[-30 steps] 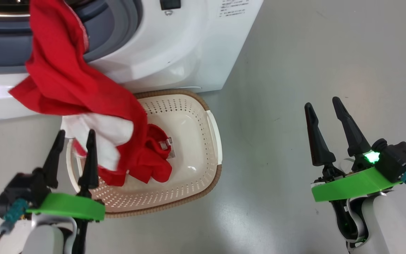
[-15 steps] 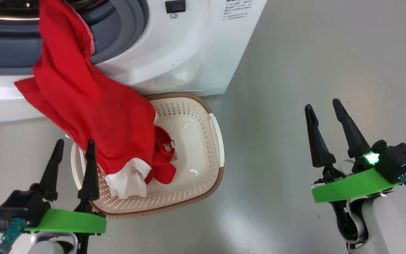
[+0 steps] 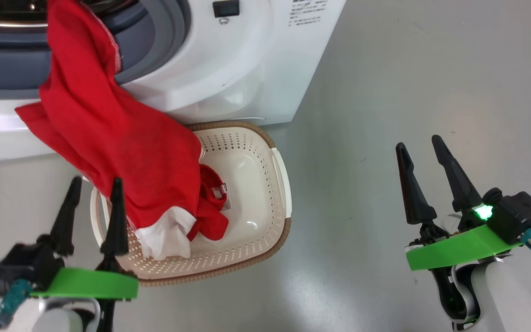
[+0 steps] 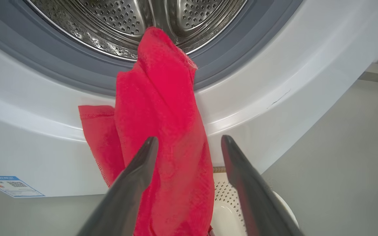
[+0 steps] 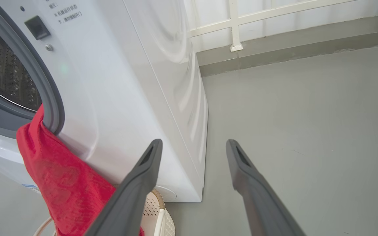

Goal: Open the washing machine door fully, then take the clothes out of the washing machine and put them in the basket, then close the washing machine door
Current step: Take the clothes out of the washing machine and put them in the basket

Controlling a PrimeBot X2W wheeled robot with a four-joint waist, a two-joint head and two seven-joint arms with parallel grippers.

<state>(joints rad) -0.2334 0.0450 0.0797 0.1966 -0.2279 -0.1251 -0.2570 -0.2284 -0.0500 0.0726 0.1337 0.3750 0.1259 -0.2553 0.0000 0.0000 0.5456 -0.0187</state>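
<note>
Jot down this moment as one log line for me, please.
left gripper: open, empty, at basket edge | right gripper: open, empty, above floor | red garment: hanging from washing machine opening into basket

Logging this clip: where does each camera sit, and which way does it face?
Head view: on the head, looking down at the floor, basket and washing machine front; left gripper lower left, right gripper lower right.
Left wrist view: on the left wrist, facing the drum mouth and the red clothes hanging out; its two fingers rise from the bottom.
Right wrist view: on the right wrist, facing the machine's right front corner and floor; its own fingers show.
Shared: every view shows the clothes draped from the drum toward the basket.
</note>
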